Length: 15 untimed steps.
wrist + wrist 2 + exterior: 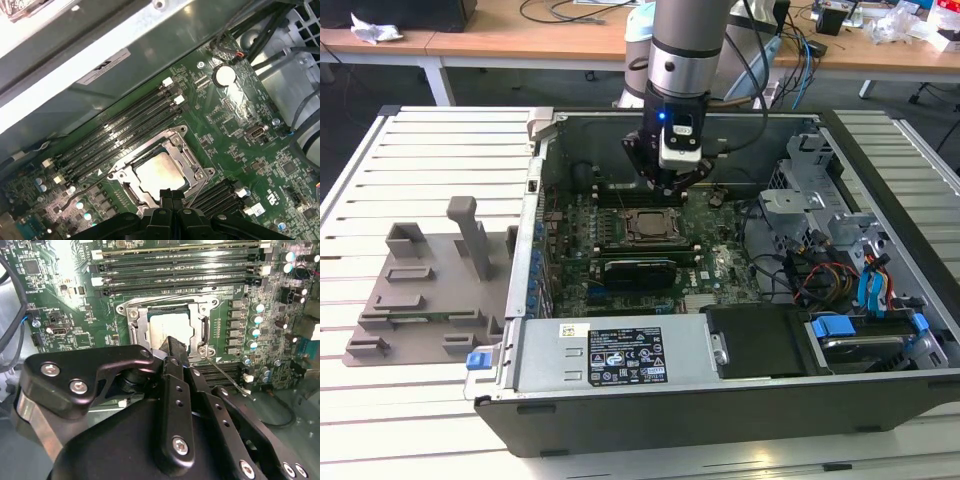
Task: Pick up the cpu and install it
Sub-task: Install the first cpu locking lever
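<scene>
So the big open PC case (740,380) fills the middle of the exterior view with the green motherboard (620,240) inside it, and the grey fixture tray (420,290) sits off at the left of that frame. The cpu (159,174) is already lying flat in the socket frame (192,165), low centre in the first wrist view, and the gripper (172,196) hangs right over its near edge with the fingers pinched together and nothing between them. It looks like a light, stiff, slick-topped little plate with a delicate underside, so I'd say only grab it by two opposite side edges.
</scene>
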Each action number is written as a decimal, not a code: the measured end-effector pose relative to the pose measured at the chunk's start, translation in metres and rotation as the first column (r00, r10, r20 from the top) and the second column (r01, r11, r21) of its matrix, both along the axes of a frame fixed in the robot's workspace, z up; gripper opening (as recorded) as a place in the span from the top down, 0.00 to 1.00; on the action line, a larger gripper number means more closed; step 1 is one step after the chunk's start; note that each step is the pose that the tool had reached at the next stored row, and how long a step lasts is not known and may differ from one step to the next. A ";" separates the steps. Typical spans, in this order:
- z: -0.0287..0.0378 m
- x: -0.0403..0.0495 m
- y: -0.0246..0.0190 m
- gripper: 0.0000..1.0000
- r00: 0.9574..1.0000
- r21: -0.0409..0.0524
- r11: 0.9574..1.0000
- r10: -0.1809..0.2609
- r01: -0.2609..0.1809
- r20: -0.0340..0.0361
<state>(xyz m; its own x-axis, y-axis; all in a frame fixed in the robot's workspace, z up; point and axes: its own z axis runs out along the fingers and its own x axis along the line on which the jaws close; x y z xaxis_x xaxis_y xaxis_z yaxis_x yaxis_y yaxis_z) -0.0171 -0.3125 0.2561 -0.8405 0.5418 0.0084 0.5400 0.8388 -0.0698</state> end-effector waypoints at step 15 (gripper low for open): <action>0.0000 0.0000 0.0000 0.89 0.970 0.000 0.970 0.244 -0.244 0.000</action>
<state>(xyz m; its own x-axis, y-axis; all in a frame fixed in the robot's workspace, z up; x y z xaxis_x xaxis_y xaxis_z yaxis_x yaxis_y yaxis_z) -0.0171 -0.3124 0.2561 -0.9472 0.3205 0.0084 0.3191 0.9451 -0.0699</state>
